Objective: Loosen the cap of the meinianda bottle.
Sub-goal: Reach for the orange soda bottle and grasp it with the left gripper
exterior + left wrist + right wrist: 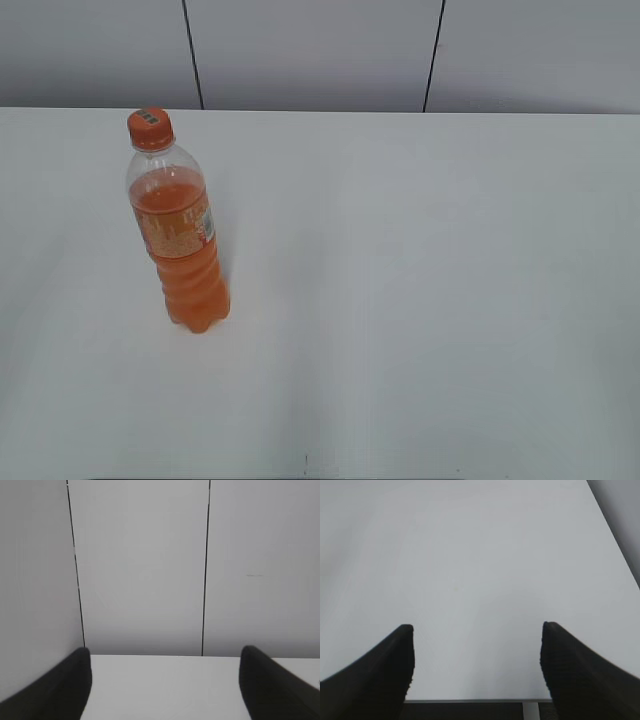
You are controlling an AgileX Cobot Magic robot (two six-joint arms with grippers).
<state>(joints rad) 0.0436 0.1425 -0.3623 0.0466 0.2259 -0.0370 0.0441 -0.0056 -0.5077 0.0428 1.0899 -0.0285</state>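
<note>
The meinianda bottle [180, 240] stands upright on the left half of the white table [420, 280] in the exterior view, clear plastic with orange drink and an orange label. Its orange cap [150, 128] sits on the neck, a small dark mark on top. Neither arm shows in the exterior view. In the left wrist view my left gripper [165, 655] is open, black fingers [65, 685] wide apart over bare table, facing the grey wall. My right gripper [477, 630] is open too, with only table top between its fingers [580, 665]. The bottle is out of both wrist views.
A grey panelled wall [320, 50] with dark vertical seams runs behind the table's far edge. The table's near edge [470, 700] shows under the right gripper. Nothing else stands on the table.
</note>
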